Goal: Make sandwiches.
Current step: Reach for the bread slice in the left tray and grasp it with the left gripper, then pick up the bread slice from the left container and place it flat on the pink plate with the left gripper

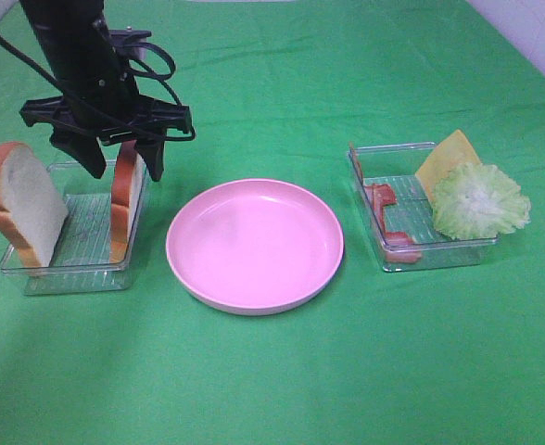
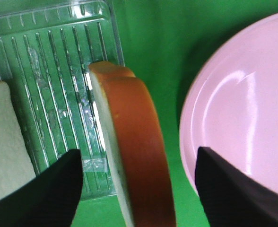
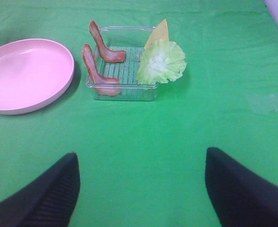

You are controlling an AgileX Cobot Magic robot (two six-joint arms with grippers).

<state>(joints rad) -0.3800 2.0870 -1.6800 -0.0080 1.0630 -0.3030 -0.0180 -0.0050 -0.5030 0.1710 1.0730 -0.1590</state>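
Green cloth is spread over the desk, and a round pink plate is set at its middle, between two clear trays. In the left tray one bread slice is leaned against the outer end, while a second bread slice is stood on edge against the wall nearest the plate. In the right tray two bacon strips are propped at the plate side, with the cheese slice and the lettuce leaned over the outer corner. The left gripper is placed astride the second bread slice, its jaws spread to either side of the crust; a gap is seen beside each finger, so no contact is shown. The right gripper is held wide apart above bare cloth, with nothing between its fingers, well short of the right tray
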